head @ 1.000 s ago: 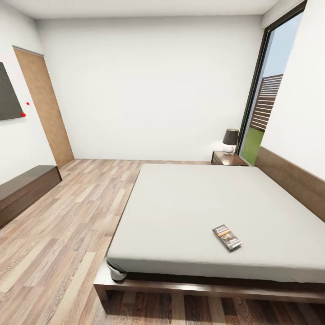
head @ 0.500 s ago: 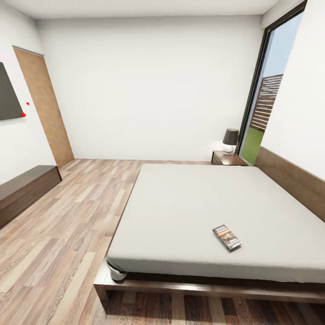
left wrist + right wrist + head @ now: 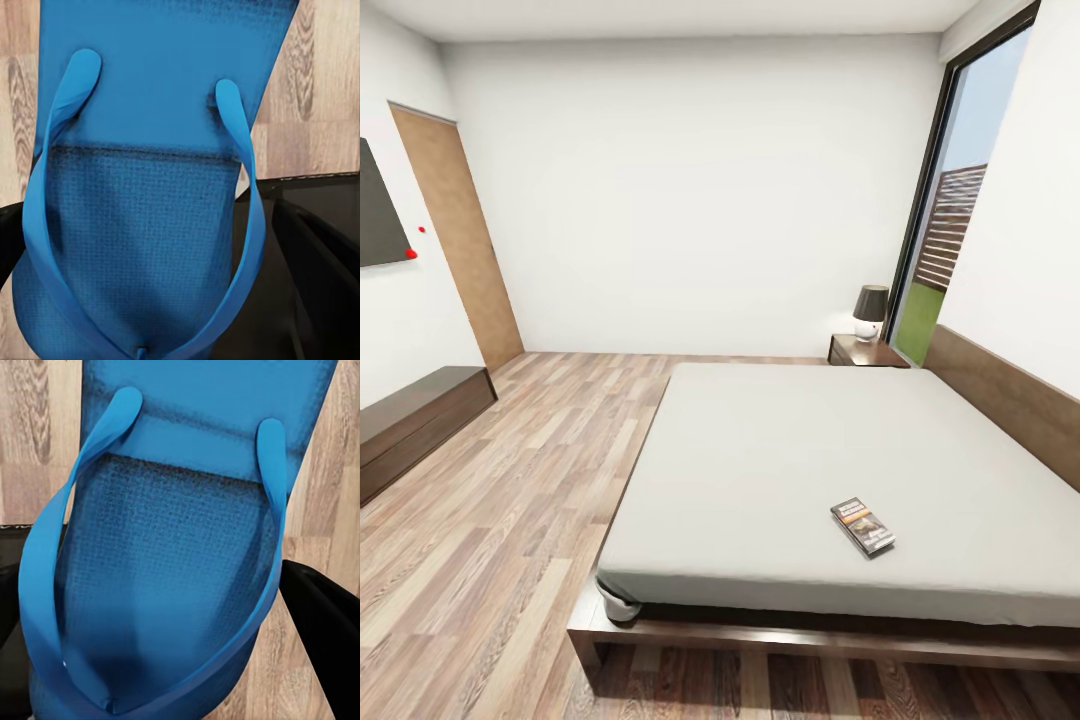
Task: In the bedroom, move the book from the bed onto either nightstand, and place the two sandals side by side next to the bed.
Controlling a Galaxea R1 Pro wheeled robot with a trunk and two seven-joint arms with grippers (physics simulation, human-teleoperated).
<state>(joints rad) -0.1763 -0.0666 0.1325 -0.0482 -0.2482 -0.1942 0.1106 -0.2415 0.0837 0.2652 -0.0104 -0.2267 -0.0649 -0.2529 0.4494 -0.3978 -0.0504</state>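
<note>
Apparently each claw carries a sandal (image 3: pixel 142 150) (image 3: pixel 172 532), though their grip cannot be told. Lower both flat onto the floor (image 3: pixel 490 520) beside the bed (image 3: pixel 810 470), toes aligned, soles touching down together.

**Room layout ahead of you**

You face plain white walls (image 3: pixel 690 190) and a wood-plank floor (image 3: pixel 510 480). On your left stand a tan wooden door (image 3: pixel 460 235), a dark wall panel (image 3: pixel 378 210) and a long dark-brown dresser (image 3: pixel 415 420). At right, a tall black-framed window (image 3: pixel 945 220) admits daylight, showing a slatted fence and grass. A small table lamp (image 3: pixel 870 310) stands near the window.
</note>
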